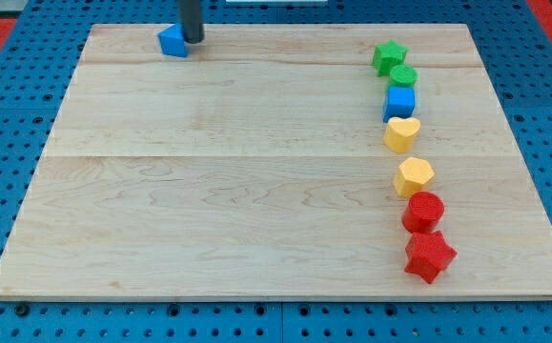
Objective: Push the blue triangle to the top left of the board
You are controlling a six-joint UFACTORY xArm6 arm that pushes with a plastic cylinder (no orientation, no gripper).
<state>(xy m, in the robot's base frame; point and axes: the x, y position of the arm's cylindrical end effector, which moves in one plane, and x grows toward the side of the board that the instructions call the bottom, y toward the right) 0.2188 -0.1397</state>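
Note:
The blue triangle [172, 41] lies near the top left of the wooden board [209, 191], close to its top edge. My tip [193, 40] stands right against the triangle's right side, touching or nearly touching it. The dark rod rises out of the view's top.
A column of blocks runs down the board's right side: green star [388, 56], green cylinder [403, 76], blue cube [400, 101], yellow heart [401, 133], yellow hexagon [414, 176], red cylinder [423, 211], red star [429, 255]. A blue pegboard surrounds the board.

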